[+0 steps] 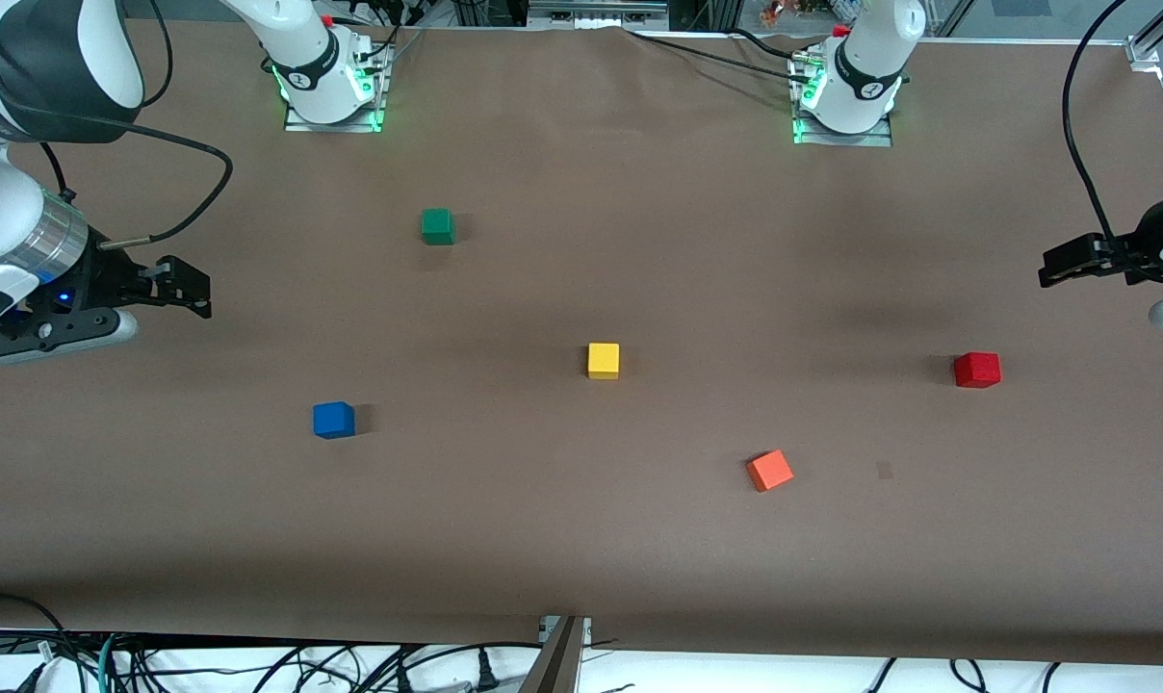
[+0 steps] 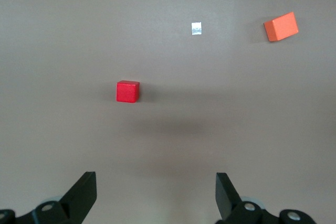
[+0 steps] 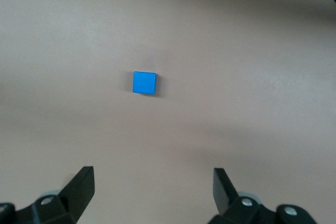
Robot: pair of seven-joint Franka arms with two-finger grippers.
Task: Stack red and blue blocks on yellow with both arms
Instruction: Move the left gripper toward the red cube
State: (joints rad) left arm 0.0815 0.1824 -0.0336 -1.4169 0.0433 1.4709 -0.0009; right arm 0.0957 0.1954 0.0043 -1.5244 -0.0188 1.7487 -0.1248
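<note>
The yellow cube (image 1: 603, 360) sits in the middle of the table (image 1: 581, 539), nothing on it. The blue cube (image 1: 333, 420) lies toward the right arm's end, the red cube (image 1: 976, 370) toward the left arm's end. Both the right gripper (image 1: 192, 289) and left gripper (image 1: 1058, 267) hang up high, fingers wide apart, holding nothing.

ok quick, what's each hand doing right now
Left hand: open, empty, up over the table above the red block.
Right hand: open, empty, above the blue block.
</note>
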